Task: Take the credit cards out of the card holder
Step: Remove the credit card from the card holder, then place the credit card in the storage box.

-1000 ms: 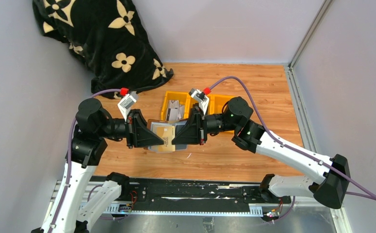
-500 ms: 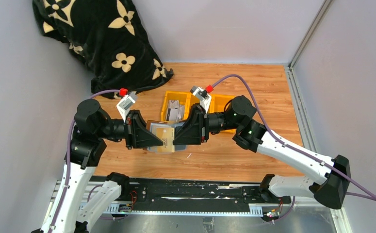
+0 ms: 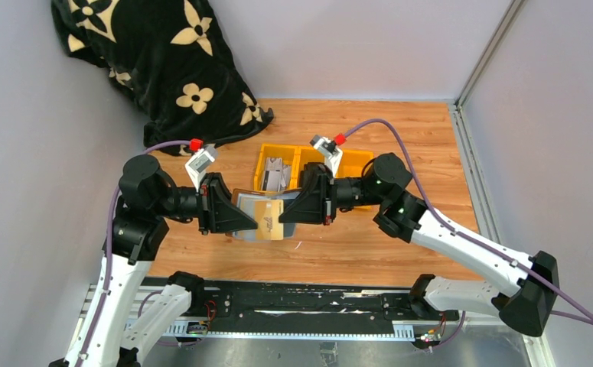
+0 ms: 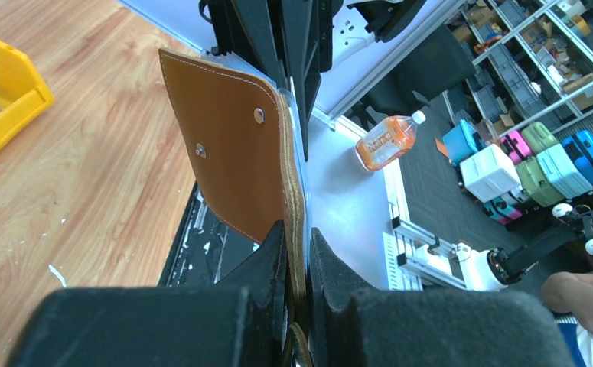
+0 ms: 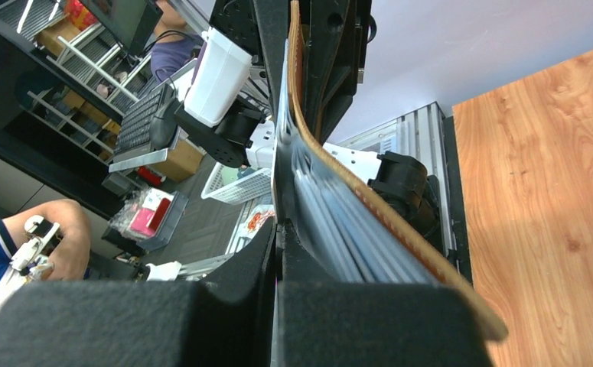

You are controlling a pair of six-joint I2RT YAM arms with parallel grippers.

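One pair of jaws pinches the card holder (image 4: 228, 153), the other a yellow card.

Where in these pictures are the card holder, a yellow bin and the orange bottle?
card holder (image 4: 232, 160): left wrist view, on its brown outer face.
yellow bin (image 3: 278, 148): top external view, on its far rim.
orange bottle (image 4: 383, 143): left wrist view, on its body.

I work over a wooden worktop (image 3: 431, 153) boxed in by plain grey walls (image 3: 354, 46), with a metal post (image 3: 488, 50) rising at its far right corner. A black blanket (image 3: 163, 69) with cream flowers lies heaped in the far left corner. A black rail (image 3: 301, 310) runs along the near edge. Beyond it I see a dark floor (image 4: 438, 191), coloured cases (image 4: 538, 157) and shelves (image 4: 522, 38) crowded with bins. The light is even and soft.
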